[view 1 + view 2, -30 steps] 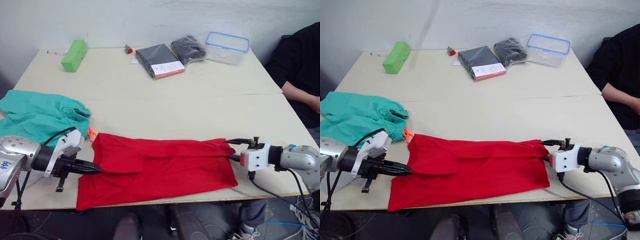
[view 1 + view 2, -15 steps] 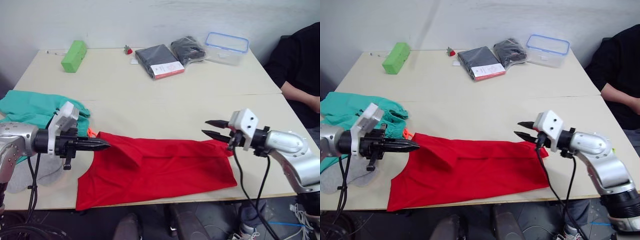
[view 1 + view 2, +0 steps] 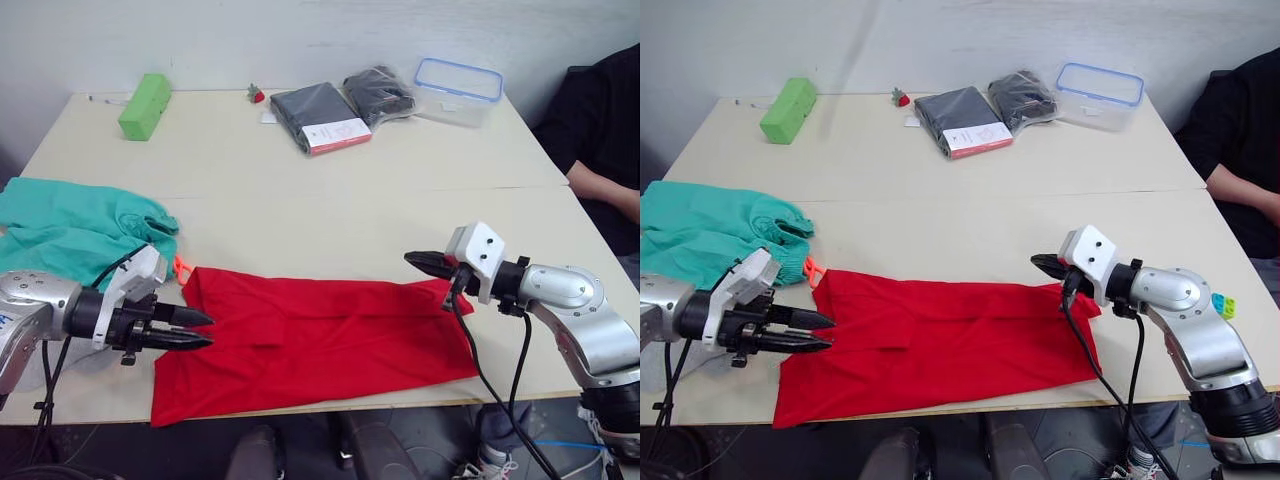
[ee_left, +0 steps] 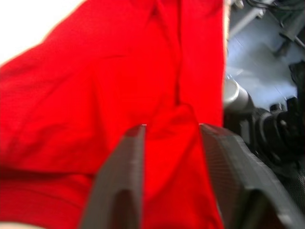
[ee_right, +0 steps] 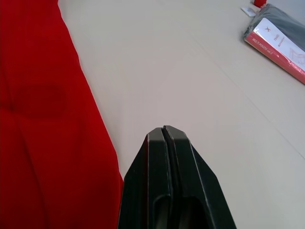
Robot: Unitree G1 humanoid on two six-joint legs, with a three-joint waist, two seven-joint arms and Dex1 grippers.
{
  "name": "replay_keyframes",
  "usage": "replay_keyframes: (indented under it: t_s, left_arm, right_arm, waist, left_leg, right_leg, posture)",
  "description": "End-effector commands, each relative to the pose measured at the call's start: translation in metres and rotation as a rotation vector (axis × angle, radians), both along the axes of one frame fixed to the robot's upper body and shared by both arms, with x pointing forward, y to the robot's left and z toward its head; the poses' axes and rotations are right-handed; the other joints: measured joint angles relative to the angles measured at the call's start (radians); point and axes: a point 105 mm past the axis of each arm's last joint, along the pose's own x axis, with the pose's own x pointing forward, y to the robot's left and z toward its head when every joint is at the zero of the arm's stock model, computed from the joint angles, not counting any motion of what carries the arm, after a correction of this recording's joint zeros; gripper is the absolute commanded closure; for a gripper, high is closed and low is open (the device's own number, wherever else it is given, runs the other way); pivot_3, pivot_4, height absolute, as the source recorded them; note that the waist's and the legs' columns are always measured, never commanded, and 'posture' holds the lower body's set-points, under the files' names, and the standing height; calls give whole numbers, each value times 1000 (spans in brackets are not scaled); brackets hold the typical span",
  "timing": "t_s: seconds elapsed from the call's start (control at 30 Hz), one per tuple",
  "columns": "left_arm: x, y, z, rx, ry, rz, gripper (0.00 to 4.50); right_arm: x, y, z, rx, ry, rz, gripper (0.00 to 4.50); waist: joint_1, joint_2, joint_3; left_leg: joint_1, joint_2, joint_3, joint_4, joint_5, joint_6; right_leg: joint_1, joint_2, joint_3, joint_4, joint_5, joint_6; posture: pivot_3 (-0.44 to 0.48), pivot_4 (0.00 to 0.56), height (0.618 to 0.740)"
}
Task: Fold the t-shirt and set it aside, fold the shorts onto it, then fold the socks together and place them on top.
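Observation:
The red t-shirt (image 3: 320,335) lies as a long folded strip along the table's front edge. At the strip's left end my left gripper (image 3: 197,330) hangs low and open, and red cloth (image 4: 119,81) shows past its spread fingers (image 4: 119,191). My right gripper (image 3: 412,259) hovers just above the strip's far right corner, shut with nothing in it, and its closed tips (image 5: 163,130) point over bare table beside the cloth edge. The teal shorts (image 3: 80,225) lie bunched at the left, their orange drawstring (image 3: 183,268) touching the shirt. I cannot make out the socks.
Along the table's back edge (image 3: 250,88) stand a lime-green block (image 3: 145,105), two dark packaged garments (image 3: 320,118), a small red thing (image 3: 258,97) and a clear blue-rimmed container (image 3: 458,92). A person in black (image 3: 605,140) sits at the right.
My left gripper has opened, and the shirt's lifted left end now lies flat. My right gripper has shut and risen away from the shirt's right corner.

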Motion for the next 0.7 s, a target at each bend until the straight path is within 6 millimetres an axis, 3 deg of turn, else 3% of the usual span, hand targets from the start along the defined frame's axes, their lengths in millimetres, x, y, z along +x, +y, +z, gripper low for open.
replay_keyframes:
  t_s: [0.03, 0.17, 0.23, 0.37, 0.53, 0.7]
  left_arm:
    - [-4, 1, 12, 3, -50, -22, 1370]
    - [23, -5, 36, -93, -176, 71, 122]
    - [40, -11, 39, -95, -247, 112, 122]
    - [75, -24, 24, -45, -337, 169, 122]
    - [89, -42, -12, 84, -359, 99, 1733]
    - [105, -41, -49, 251, -374, 101, 3292]
  right_arm:
    - [-1, 2, 8, 1, -42, 10, 4500]
    - [0, 13, 6, 23, -30, 32, 4500]
    - [1, 22, 3, 41, -10, 39, 4500]
    - [0, 40, -14, 41, 46, 41, 4500]
    - [1, 42, -40, 9, 128, -28, 4500]
    - [3, 22, -66, -58, 202, -168, 4500]
  waist:
    - [0, 0, 0]
    - [3, -1, 0]
    - [7, -1, 0]
    - [7, -1, 0]
    - [0, -1, 0]
    - [7, -1, -1]
  left_leg:
    - [0, 0, 0, 0, 0, 0]
    - [0, 0, 0, 0, 0, 0]
    - [0, -1, 0, 1, 1, 1]
    - [0, -1, 0, 2, 1, 1]
    - [0, -1, 1, 2, 1, 1]
    - [-1, -1, 1, 2, 2, 0]
  right_leg:
    - [0, 0, 0, 0, 0, 0]
    - [0, 0, 0, 0, 0, 0]
    - [1, 0, 0, 0, 1, 1]
    - [2, 0, 1, 1, 3, 3]
    - [0, 0, 1, 1, 4, 3]
    - [0, 0, 1, 1, 3, 2]
  posture:
    - [0, 150, 740]
    - [0, 150, 740]
    - [0, 150, 740]
    - [0, 150, 740]
    - [0, 150, 740]
    - [0, 150, 740]
